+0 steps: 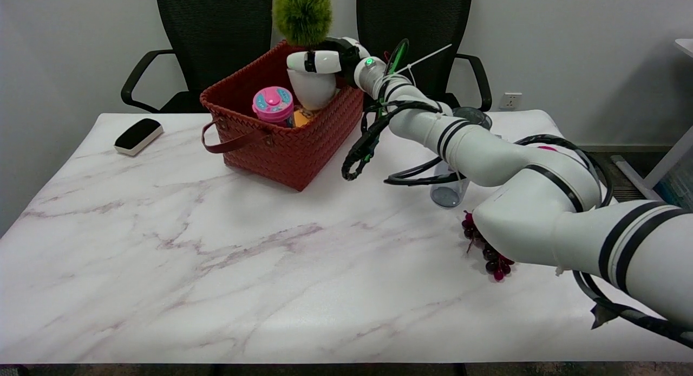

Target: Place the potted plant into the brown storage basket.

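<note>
The potted plant (pixel 308 51), a round green ball of foliage in a white pot, stands upright inside the brown woven storage basket (pixel 281 148) at the table's far middle. My right hand (pixel 325 60) reaches over the basket's far right rim and grips the white pot near its top, fingers wrapped around it. The pot's lower half is inside the basket, behind its wall. I cannot tell whether the pot rests on the basket floor.
In the basket sit a pink-lidded cup (pixel 273 105) and something orange (pixel 303 117). A black-and-white eraser (pixel 138 136) lies far left. A clear cup (pixel 449 189) and dark grapes (pixel 484 251) lie under my right arm. Two black chairs stand behind the table.
</note>
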